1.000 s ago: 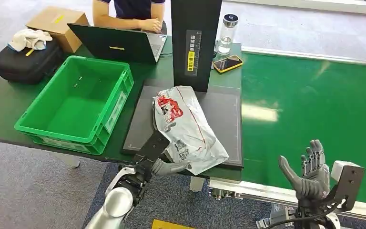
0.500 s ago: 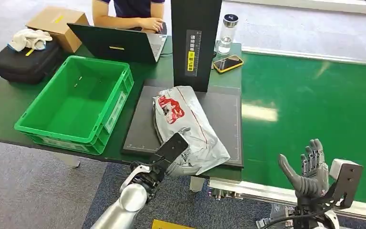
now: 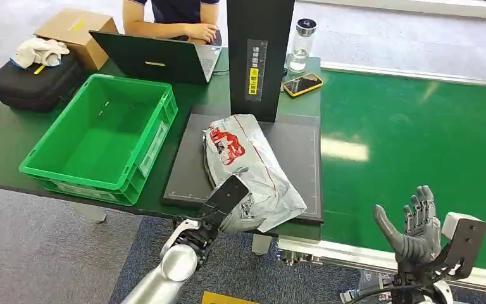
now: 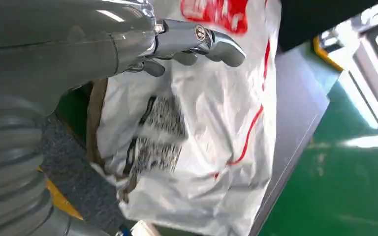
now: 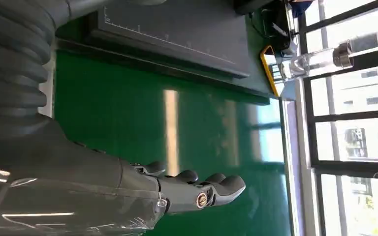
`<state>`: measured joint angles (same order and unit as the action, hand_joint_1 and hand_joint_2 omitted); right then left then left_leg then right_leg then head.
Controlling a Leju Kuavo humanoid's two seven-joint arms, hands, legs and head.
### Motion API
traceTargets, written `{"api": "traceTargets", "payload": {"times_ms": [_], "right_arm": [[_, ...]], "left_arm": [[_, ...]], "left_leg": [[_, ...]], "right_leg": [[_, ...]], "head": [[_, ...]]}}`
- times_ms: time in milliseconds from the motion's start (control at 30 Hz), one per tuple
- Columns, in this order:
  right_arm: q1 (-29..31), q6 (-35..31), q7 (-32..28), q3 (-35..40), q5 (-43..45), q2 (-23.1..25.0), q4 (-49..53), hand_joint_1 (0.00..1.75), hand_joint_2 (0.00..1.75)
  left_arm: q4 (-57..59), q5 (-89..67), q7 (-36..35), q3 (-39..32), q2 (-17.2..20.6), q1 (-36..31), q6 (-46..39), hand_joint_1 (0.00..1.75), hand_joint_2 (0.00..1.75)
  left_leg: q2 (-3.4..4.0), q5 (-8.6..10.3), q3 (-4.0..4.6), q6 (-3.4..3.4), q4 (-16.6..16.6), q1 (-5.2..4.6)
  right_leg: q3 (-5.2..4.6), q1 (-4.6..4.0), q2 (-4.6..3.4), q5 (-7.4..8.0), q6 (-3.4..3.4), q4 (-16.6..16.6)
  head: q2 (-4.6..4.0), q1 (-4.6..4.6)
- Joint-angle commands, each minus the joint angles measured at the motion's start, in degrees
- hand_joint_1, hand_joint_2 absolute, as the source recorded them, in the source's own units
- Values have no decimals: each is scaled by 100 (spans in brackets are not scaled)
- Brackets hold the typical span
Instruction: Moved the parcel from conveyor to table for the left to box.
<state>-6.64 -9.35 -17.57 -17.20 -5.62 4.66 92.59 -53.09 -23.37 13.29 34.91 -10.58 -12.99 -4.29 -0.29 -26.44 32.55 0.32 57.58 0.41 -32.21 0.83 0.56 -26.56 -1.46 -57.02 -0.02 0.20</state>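
The parcel (image 3: 247, 158), a crumpled white plastic mailer with red print and barcode labels, lies on a dark mat (image 3: 297, 152) on the table, close to its front edge. My left hand (image 3: 231, 218) reaches to the parcel's near end. In the left wrist view its fingers (image 4: 197, 39) stretch out over the parcel (image 4: 211, 132) and lie against the plastic, with no grip that I can see. My right hand (image 3: 411, 231) stands open, fingers spread upward, above the near edge of the green conveyor (image 3: 417, 139), and holds nothing (image 5: 128, 191).
An empty green crate (image 3: 145, 158) sits left of the mat. A black upright column (image 3: 259, 57) stands behind the parcel. A laptop (image 3: 152, 60), a phone (image 3: 302, 83), a bottle (image 3: 300, 44), a black bag (image 3: 31, 82) and a cardboard box (image 3: 76, 31) line the back, where a person (image 3: 177, 16) sits.
My left hand has moved slightly down, still at the parcel's near end. The parcel and my right hand have hardly shifted.
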Motion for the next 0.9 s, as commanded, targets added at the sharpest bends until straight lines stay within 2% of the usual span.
{"api": "traceTargets", "payload": {"times_ms": [33, 133, 167, 233, 267, 500, 900], "right_arm": [[-99, 62, 17, -292, -42, 220, 95, 0, 175], [-103, 83, 22, -345, -64, 249, 125, 0, 175], [-102, 94, 21, -366, -77, 256, 132, 0, 175], [-93, 103, 18, -358, -81, 238, 121, 0, 175], [-77, 113, 15, -362, -86, 229, 97, 0, 175], [65, 181, -62, -270, -41, 21, -200, 0, 175], [367, 178, -50, 15, -68, -42, -472, 0, 175]], "left_arm": [[-1562, -397, -167, -115, 577, 273, -806, 0, 175], [-2064, -790, -237, -115, 714, 430, -1253, 0, 175], [-2162, -1525, -440, 1, 802, 436, -1679, 0, 175], [-2192, -1707, -535, 64, 813, 450, -1717, 0, 175], [-2162, -2447, -833, 217, 871, 418, -1994, 0, 175], [-1559, -3599, -1495, 883, 858, 282, -1624, 0, 175], [-1055, -3973, -1804, 1277, 603, 398, -1127, 0, 175]], "left_leg": [[10, -4, -7, -5, -4, 2], [15, -5, -12, -6, -8, 1], [11, -4, -10, -5, -6, 2], [11, -3, -10, -5, -6, 2], [16, -3, -22, -6, -15, 1], [6, 1, -14, -1, -11, 0], [18, 2, -27, -3, -22, -1]], "right_leg": [[2, -3, -11, -2, 9, 1], [4, -2, -17, -2, 12, 3], [4, -4, -13, -2, 11, 2], [5, -3, -12, -2, 10, 2], [14, -2, -17, -1, 14, 9], [13, 0, -8, 3, 6, 10], [21, 0, -20, 8, 9, 21]], "head": [[-2, 2], [0, 0], [0, -2], [0, -2], [0, 2], [0, 0], [0, -2]]}}
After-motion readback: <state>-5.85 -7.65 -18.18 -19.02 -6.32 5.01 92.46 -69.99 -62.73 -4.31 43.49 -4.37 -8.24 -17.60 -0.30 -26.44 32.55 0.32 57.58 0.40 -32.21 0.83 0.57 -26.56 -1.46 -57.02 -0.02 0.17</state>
